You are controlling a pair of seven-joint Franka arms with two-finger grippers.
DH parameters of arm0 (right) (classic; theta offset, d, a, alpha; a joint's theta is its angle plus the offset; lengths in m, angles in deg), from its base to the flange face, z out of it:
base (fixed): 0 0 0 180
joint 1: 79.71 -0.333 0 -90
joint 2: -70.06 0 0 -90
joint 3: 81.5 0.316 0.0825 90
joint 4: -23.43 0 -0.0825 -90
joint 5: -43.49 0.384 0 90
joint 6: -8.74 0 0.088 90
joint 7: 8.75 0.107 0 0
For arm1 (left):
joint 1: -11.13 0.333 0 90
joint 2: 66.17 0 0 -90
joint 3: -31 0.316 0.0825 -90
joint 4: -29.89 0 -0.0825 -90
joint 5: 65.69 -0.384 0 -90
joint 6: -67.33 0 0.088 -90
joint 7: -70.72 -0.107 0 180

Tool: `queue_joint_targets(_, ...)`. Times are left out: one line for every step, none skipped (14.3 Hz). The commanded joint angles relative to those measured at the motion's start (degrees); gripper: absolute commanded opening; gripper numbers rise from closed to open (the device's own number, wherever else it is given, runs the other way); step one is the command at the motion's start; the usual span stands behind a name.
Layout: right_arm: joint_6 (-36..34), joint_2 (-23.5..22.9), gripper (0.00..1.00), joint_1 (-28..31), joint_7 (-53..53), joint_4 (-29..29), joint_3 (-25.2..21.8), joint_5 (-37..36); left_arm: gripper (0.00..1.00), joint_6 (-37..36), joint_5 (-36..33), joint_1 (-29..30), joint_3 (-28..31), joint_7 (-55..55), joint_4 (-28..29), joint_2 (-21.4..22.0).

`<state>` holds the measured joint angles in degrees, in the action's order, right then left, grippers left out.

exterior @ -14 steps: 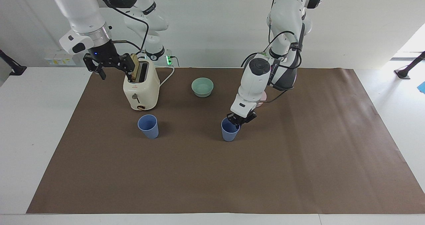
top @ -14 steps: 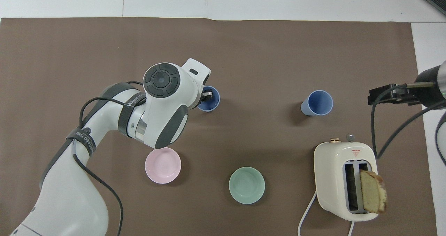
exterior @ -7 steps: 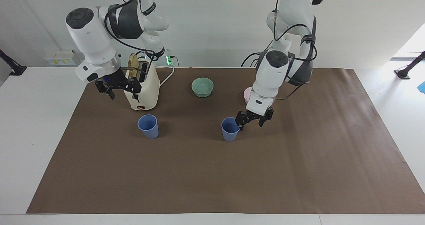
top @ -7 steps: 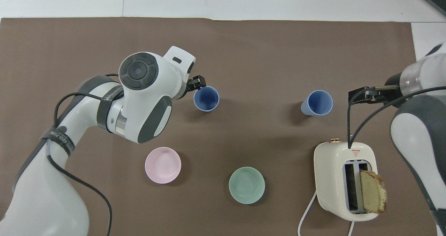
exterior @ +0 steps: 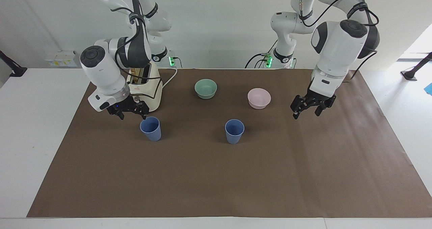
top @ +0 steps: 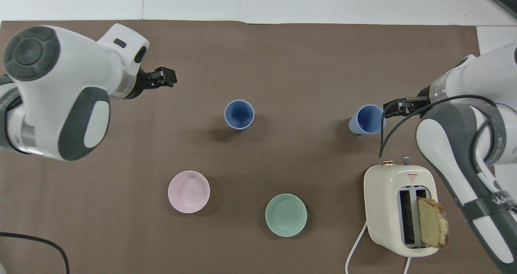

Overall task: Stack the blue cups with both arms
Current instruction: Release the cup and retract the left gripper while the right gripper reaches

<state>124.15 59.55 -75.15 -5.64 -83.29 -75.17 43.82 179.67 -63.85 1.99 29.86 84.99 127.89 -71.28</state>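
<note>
with both grippers parted, 2 blue cups stand unstacked

while its fingers stand apart and hold nothing, the right gripper (exterior: pixel 130 111) hangs low just beside the rim of the blue cup at the right arm's end (exterior: pixel 151 128), on the side away from the other cup. whether a fingertip touches the rim, cannot tell. the toaster (exterior: pixel 149 88) stands just nearer to the robots than that cup, a slice of bread (top: pixel 433 222) upright in 1 slot, its white cord (top: pixel 355 247) trailing toward the robots.

left gripper (exterior: pixel 308 108): fingers apart, nothing between them, raised over bare brown mat (exterior: pixel 216 181) toward the left arm's end, well apart from both cups.

second blue cup (exterior: pixel 234 131): upright, mouth up, alone near the middle of the mat, between the first cup and the left gripper. 2 cups well apart.

pink bowl (exterior: pixel 259 98) and teal-green bowl (exterior: pixel 206 88): both nearer to the robots than the cups, side by side, apart. pink one toward the left arm's end.
</note>
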Motion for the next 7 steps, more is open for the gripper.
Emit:
queue_joint_targets(1.7,-0.2,1.00,0.0,0.0,-1.8,0.3,1.0,1.00,-5.4,-0.2,3.2,-0.5,-7.7,0.6,3.9)
queue_joint_targets(1.8,-0.8,1.00,0.0,0.1,-2.7,0.3,1.0,1.00,-7.5,-0.2,4.0,-0.4,-9.8,-0.2,4.8)
queue_joint_targets(3.3,-1.0,1.00,0.0,0.1,-3.6,0.3,1.0,1.00,-9.9,-0.2,4.6,-0.4,-11.5,-0.9,5.6)
queue_joint_targets(5.3,-1.0,1.00,0.0,-0.5,-4.4,0.3,0.9,1.00,-12.5,-0.3,4.7,-0.4,-13.6,-1.8,6.5)
queue_joint_targets(5.9,-1.1,1.00,0.0,-0.4,-4.7,0.3,0.9,1.00,-15.3,-0.3,4.7,0.2,-15.1,-2.7,7.2)
queue_joint_targets(6.3,-1.7,1.00,0.0,-0.6,-5.4,0.3,0.9,1.00,-17.8,-0.4,4.7,0.4,-15.7,-3.9,7.8)
queue_joint_targets(6.4,-2.1,1.00,0.0,-0.8,-5.8,0.3,0.9,1.00,-20.0,-0.7,4.7,0.4,-15.7,-4.9,8.5)
